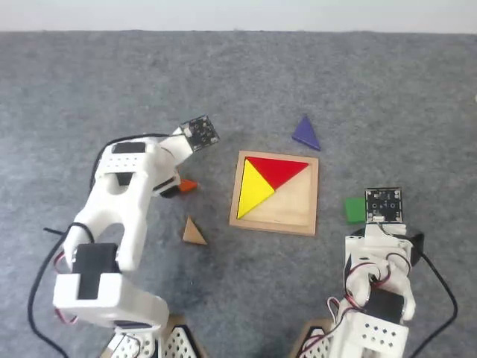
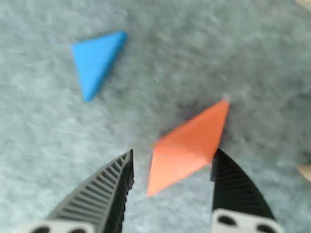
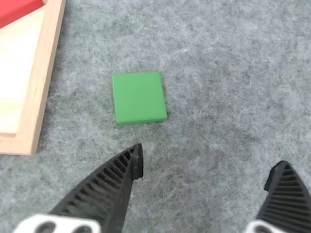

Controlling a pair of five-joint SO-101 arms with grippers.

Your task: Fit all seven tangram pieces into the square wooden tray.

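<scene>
The square wooden tray (image 1: 311, 222) lies mid-table with a red triangle (image 1: 277, 170) and a yellow triangle (image 1: 253, 188) in it. My left gripper (image 2: 173, 153) is open low over the carpet, its fingers on either side of an orange parallelogram (image 2: 187, 145); one finger touches the piece's corner. A blue triangle (image 2: 97, 60) lies a little beyond. My right gripper (image 3: 210, 158) is open just short of the green square (image 3: 139, 97), which sits beside the tray's edge (image 3: 43, 87). A purple triangle (image 1: 305, 133) and a tan triangle (image 1: 194, 232) lie loose.
Grey carpet covers the table. The left arm (image 1: 123, 216) stretches over the area left of the tray. The right arm's base (image 1: 376, 298) sits at the front right. The tray's lower right half is bare wood.
</scene>
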